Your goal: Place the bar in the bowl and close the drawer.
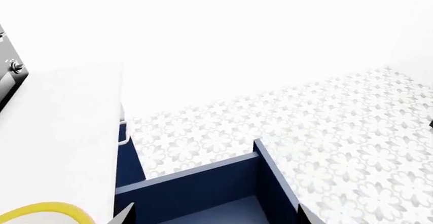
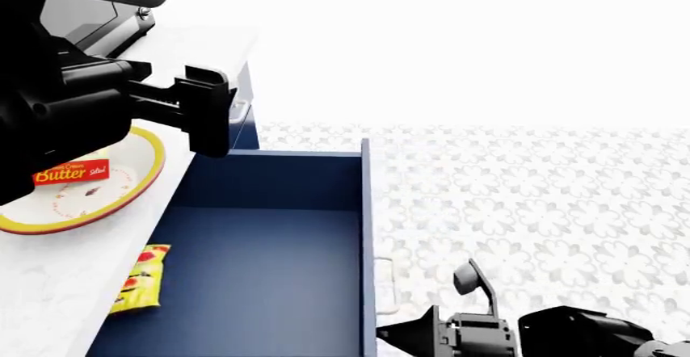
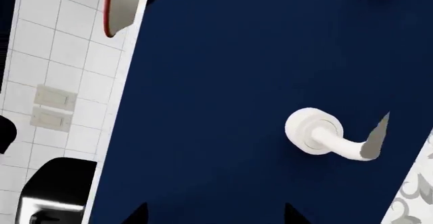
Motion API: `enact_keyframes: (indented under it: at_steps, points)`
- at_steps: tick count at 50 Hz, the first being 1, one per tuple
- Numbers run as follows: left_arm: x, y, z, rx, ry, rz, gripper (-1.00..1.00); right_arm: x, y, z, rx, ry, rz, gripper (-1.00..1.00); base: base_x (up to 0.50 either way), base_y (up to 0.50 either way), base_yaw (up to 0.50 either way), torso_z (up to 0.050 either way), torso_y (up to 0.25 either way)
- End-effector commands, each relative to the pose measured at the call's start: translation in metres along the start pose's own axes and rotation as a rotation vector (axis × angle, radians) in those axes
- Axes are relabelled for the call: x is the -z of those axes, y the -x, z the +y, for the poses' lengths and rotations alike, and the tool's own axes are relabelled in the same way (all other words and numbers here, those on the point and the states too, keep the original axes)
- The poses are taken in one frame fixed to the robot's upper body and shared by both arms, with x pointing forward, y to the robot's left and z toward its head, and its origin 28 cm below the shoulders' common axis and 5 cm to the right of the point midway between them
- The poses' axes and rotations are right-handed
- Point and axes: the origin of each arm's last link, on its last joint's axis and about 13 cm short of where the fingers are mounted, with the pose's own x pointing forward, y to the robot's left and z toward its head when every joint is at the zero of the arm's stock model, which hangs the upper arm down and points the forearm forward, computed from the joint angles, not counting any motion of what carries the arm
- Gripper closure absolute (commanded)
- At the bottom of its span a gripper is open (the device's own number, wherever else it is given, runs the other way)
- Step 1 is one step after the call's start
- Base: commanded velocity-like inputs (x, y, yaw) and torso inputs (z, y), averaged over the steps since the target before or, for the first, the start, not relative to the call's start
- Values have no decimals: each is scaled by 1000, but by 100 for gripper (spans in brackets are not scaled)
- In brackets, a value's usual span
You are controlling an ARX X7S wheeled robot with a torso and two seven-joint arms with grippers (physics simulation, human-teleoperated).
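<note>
The drawer (image 2: 270,252) is your landmark here: it stands pulled wide open from the white counter (image 2: 65,292), its plain navy inside showing in the head view. Beside the drawer, on the counter, you see the bowl (image 2: 135,191) with its yellow rim, and the bar (image 2: 71,173), a red box lettered "Butter", lies inside that bowl. Nearer to you along the drawer's edge, a yellow snack packet (image 2: 142,278) lies inside the drawer.

Your left gripper (image 2: 210,111) hangs above the counter near the drawer's far corner, just past the bowl; its fingers stand apart and hold nothing. Your right gripper (image 2: 453,325) sits low in front of the drawer's front panel, close to the curved white handle (image 3: 325,138). In the right wrist view, that handle lies just ahead of the dark fingertips (image 3: 139,213), which are spread apart and not touching it. The patterned floor (image 2: 539,203) spreads out beyond the drawer.
</note>
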Motion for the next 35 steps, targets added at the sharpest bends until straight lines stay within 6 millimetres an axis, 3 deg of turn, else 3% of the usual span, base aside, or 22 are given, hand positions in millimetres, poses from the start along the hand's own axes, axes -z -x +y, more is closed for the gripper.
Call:
enact_keyframes:
  at_steps: [1, 24, 35]
  points:
    - [0, -1, 0, 2, -1, 1, -100, -15, -35, 15, -138, -2, 31, -100, 0, 0, 0, 0, 0]
    - [2, -2, 2, 3, 3, 3, -100, -44, -68, 7, -42, -35, -6, -100, 0, 0, 0, 0, 0]
    - [3, -3, 4, 4, 10, 5, -100, -44, -87, 10, -45, -39, 65, -100, 0, 0, 0, 0, 0]
